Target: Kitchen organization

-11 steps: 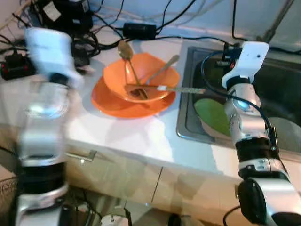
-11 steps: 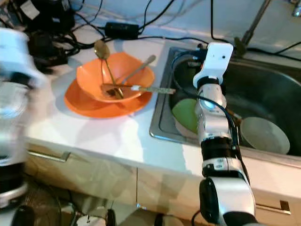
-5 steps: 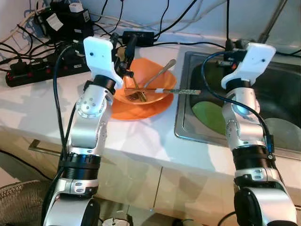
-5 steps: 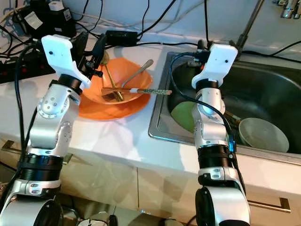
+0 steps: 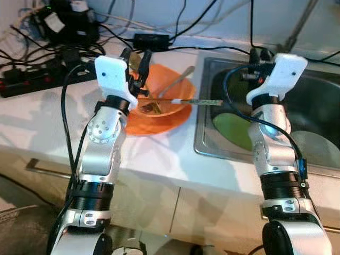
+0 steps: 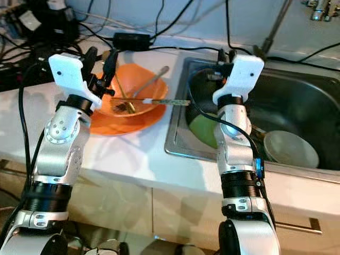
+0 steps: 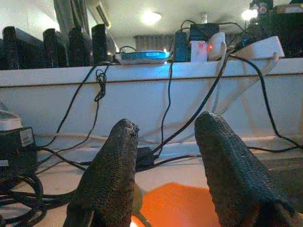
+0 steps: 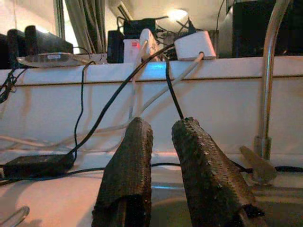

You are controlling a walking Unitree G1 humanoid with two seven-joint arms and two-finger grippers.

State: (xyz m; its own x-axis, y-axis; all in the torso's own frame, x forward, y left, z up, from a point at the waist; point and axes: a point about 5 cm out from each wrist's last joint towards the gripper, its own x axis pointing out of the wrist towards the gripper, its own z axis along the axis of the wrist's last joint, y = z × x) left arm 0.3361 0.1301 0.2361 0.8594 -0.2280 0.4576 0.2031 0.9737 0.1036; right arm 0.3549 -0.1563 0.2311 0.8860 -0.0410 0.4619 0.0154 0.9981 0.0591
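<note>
- left eye view: left gripper (image 5: 136,59) now up at 10 o'clock of the orange bowl (image 5: 169,99), fingers apart, holding nothing. forks and spoons lying inside it. ready to pick.
- right eye view: right gripper (image 6: 223,54) over the sink (image 6: 297,101), as before.
- left wrist view: white counter (image 7: 57,177), black cables.
- right wrist view: fingers (image 8: 128,165) slightly apart, empty; tap at 3 o'clock.

A white countertop (image 5: 159,159) carries an orange plate (image 5: 135,123) beside the steel sink (image 5: 204,143). Black cables (image 5: 32,58) and a power adapter (image 5: 151,40) lie along its back edge
</note>
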